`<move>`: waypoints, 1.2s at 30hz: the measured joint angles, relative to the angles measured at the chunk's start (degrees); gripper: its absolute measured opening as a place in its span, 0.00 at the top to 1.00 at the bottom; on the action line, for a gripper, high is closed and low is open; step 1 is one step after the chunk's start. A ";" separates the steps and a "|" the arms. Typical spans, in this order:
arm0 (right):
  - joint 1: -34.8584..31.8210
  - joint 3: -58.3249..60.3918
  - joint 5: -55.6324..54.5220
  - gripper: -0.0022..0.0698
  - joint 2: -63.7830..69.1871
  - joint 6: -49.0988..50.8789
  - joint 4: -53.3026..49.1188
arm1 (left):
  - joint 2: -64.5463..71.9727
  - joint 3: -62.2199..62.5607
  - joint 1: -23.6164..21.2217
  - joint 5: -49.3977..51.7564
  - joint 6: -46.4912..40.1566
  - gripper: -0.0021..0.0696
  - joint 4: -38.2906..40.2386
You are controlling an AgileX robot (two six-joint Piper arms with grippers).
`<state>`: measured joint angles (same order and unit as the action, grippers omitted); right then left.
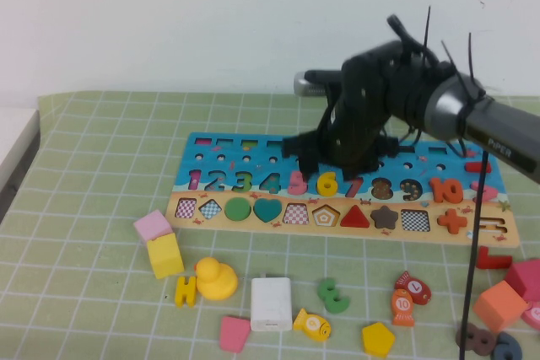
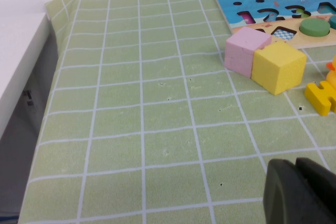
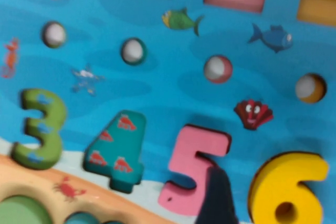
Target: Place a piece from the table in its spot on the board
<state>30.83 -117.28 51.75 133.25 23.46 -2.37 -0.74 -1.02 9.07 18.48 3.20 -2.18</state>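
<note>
The yellow numeral 6 (image 1: 326,183) lies flat in its slot on the board (image 1: 219,153), between the pink 5 and the red 7. My right gripper (image 1: 331,164) hovers just above it at the board's middle. In the right wrist view the 6 (image 3: 287,187) sits on the blue board (image 3: 157,77), and one dark finger (image 3: 216,198) stands beside it over the 5, with a thin gap to the 6. The other finger is out of view. My left gripper (image 2: 296,192) is shut and empty, well above the green mat (image 2: 131,129), left of the board.
Loose pieces lie in front of the board: a pink cube (image 1: 153,226), yellow cube (image 1: 165,255), yellow duck (image 1: 216,279), white block (image 1: 271,303), green numeral (image 1: 334,295), yellow pentagon (image 1: 378,339). Red and orange blocks (image 1: 502,303) sit at the right. The table edge (image 1: 17,166) is at the left.
</note>
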 joint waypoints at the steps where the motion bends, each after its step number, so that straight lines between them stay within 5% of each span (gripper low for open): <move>1: 0.00 -1.21 1.03 0.29 0.09 -0.15 0.00 | 0.00 0.00 0.00 0.00 0.00 0.97 0.00; 6: 0.00 -10.29 9.96 0.41 0.09 -5.37 -1.70 | 0.00 0.00 0.00 0.00 0.00 0.97 0.00; 12: 0.00 -19.77 18.47 0.85 -1.32 -12.46 -5.05 | 0.00 0.00 0.00 0.00 0.00 0.97 0.00; 14: 0.00 -20.04 19.03 0.92 -3.40 -14.43 -5.07 | 0.00 0.00 0.00 0.00 0.00 0.97 0.00; 26: 3.92 -18.24 19.28 0.97 -25.45 -20.30 -4.99 | 0.00 0.00 0.00 0.00 0.00 0.97 0.00; 36: 3.92 13.85 19.28 0.97 -49.83 -18.48 -12.02 | 0.00 0.00 0.00 0.00 0.00 0.97 0.00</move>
<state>34.75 -103.43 71.03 83.42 4.98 -14.40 -0.74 -1.02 9.07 18.48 3.20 -2.18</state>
